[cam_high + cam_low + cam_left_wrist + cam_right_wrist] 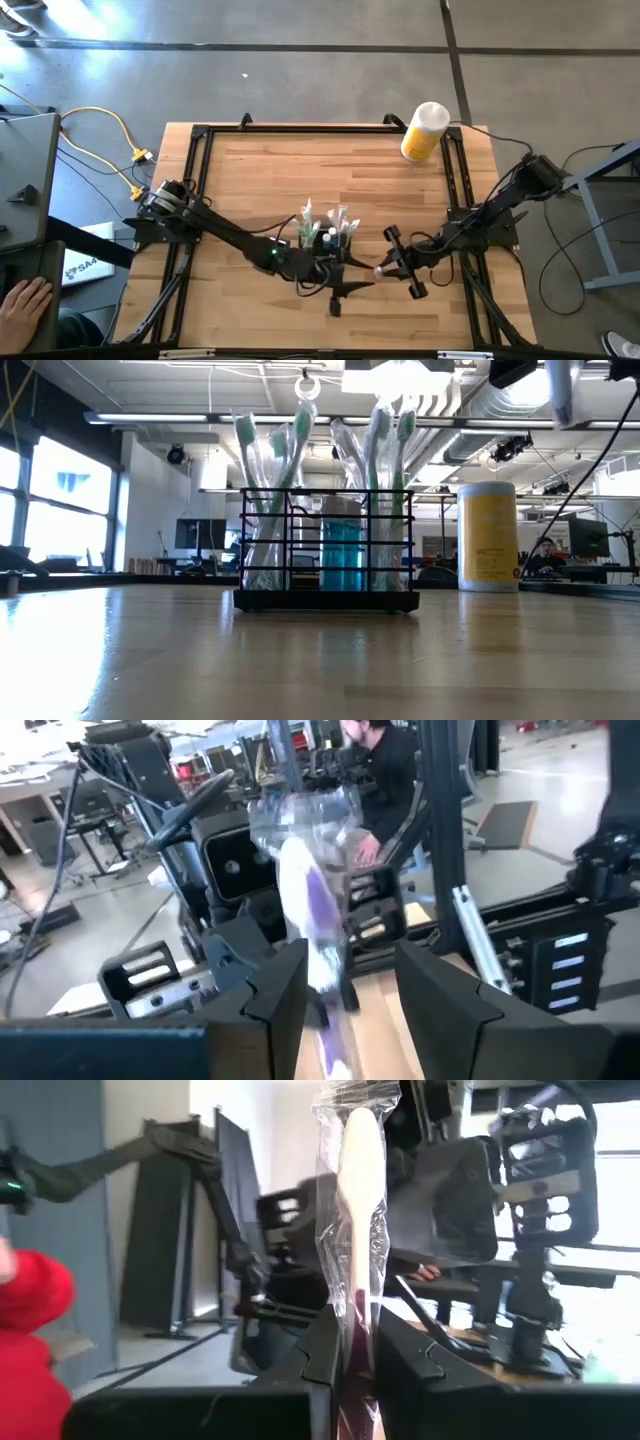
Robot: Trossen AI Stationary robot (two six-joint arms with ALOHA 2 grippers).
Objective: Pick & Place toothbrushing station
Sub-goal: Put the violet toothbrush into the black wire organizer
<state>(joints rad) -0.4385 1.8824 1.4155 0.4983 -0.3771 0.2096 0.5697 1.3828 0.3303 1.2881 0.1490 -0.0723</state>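
Black wire, the toothbrushing station point(325, 238) is standing near the bench's point(300, 170) middle, already stocked. The right tool point(355, 1342) is pinching a wrapped toothbrush point(358, 1170); the left tool point(350, 985) is standing half-wide around the same brush point(318, 920). Loading seems underway; next, the brush needs lowering upright into a free compartment.

A yellow bottle point(424, 132) with a white cap is standing upright near the far right corner of the wooden tabletop point(300, 170); in the low view the bottle point(487, 537) is showing to the right, in the background. Wrapped toothbrushes point(270, 490) are standing upright in clear sleeves, heads up, beside a blue tube point(342, 555). A yellow cable point(110, 140) is lying on the grey floor point(300, 70) off the tabletop's left edge. A person's hand point(25, 305) is resting at the lower left of the high view. A person in dark clothing point(385, 780) is sitting in the room beyond the tabletop.
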